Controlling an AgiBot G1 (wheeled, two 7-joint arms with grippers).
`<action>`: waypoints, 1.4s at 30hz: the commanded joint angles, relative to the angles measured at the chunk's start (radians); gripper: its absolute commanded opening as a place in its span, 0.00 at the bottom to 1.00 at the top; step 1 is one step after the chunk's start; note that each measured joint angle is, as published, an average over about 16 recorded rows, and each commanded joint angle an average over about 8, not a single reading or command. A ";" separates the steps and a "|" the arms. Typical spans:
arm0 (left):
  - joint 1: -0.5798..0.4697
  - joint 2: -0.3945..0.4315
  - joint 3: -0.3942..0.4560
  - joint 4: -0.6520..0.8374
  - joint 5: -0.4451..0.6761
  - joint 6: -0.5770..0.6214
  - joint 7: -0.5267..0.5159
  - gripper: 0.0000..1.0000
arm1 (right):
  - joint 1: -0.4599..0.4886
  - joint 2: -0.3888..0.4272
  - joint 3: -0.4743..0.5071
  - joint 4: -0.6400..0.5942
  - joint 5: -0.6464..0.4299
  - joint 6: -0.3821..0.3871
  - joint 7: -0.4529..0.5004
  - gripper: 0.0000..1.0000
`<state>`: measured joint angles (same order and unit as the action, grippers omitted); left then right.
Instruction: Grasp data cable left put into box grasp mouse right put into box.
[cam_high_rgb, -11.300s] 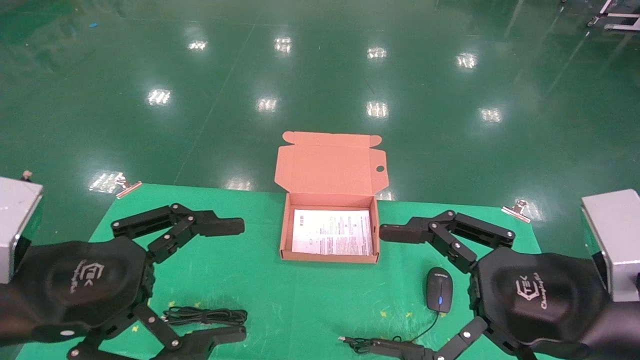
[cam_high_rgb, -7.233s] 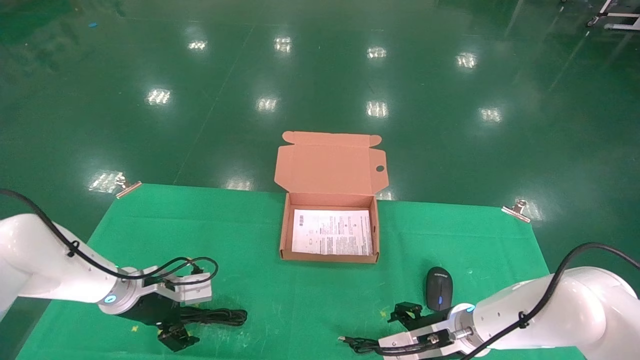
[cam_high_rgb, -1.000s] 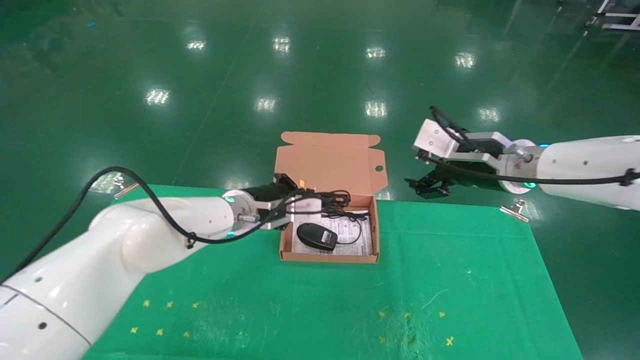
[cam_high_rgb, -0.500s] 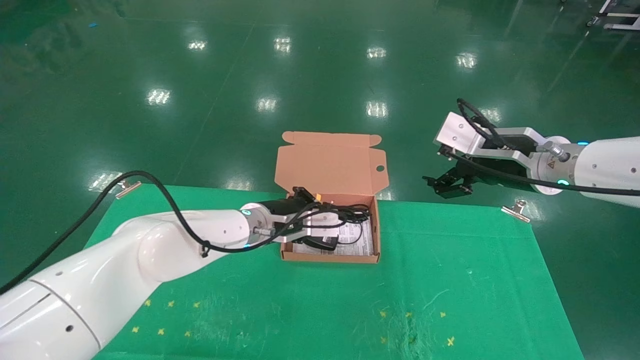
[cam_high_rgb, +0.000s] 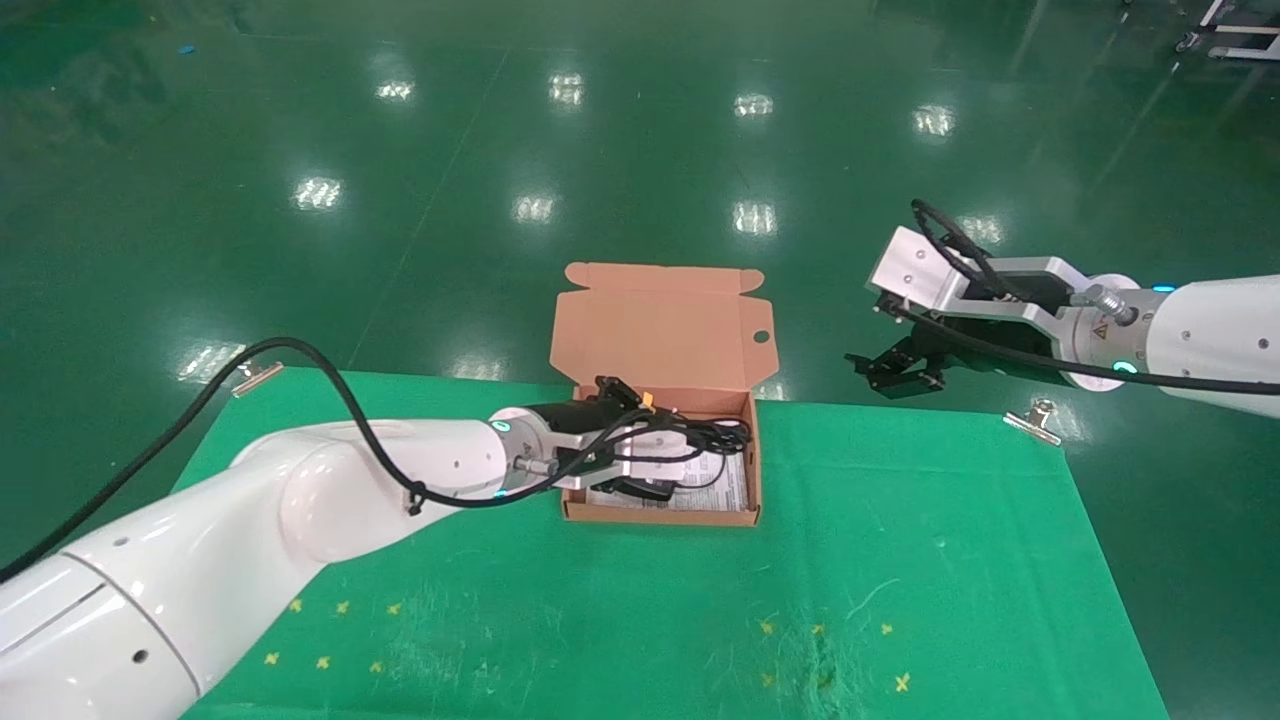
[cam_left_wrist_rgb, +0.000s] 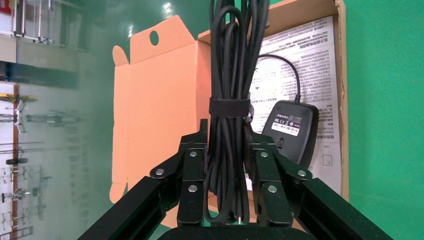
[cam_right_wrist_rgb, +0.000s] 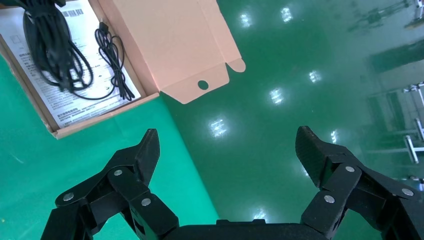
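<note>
The brown box (cam_high_rgb: 660, 517) stands open at the mat's back middle, lid (cam_high_rgb: 655, 325) upright. Inside, on the white sheet, lies the black mouse (cam_left_wrist_rgb: 292, 131), white label up, its thin cord (cam_right_wrist_rgb: 112, 65) loose beside it. My left gripper (cam_left_wrist_rgb: 227, 132) hangs over the box, shut on the coiled data cable (cam_left_wrist_rgb: 229, 75). The bundle sticks out past the fingers over the box's right half (cam_high_rgb: 715, 435). My left arm's camera mount partly hides the mouse in the head view. My right gripper (cam_high_rgb: 895, 370) is open and empty, above the floor past the table's back right edge.
The green mat (cam_high_rgb: 640, 620) covers the table and carries small yellow marks near the front. Metal clips hold its back corners (cam_high_rgb: 1035, 420) (cam_high_rgb: 255, 375). Shiny green floor lies beyond the back edge.
Over the last second my left gripper has carried the data cable rightward and lower over the box, beside the mouse. My right gripper drew away to the right, then held still.
</note>
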<state>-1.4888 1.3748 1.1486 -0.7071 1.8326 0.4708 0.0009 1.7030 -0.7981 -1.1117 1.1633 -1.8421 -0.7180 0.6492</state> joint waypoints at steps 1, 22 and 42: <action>0.001 0.000 -0.004 0.001 0.003 0.001 -0.001 1.00 | 0.000 -0.001 0.000 -0.001 0.001 0.000 -0.001 1.00; -0.139 -0.067 -0.080 0.011 -0.067 -0.012 -0.095 1.00 | 0.109 0.010 -0.003 0.061 -0.087 -0.044 -0.083 1.00; 0.012 -0.273 -0.315 -0.158 -0.375 0.289 -0.126 1.00 | -0.090 0.057 0.228 0.084 0.241 -0.259 -0.195 1.00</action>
<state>-1.4773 1.1022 0.8334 -0.8650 1.4571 0.7594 -0.1248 1.6133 -0.7410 -0.8838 1.2473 -1.6013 -0.9774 0.4542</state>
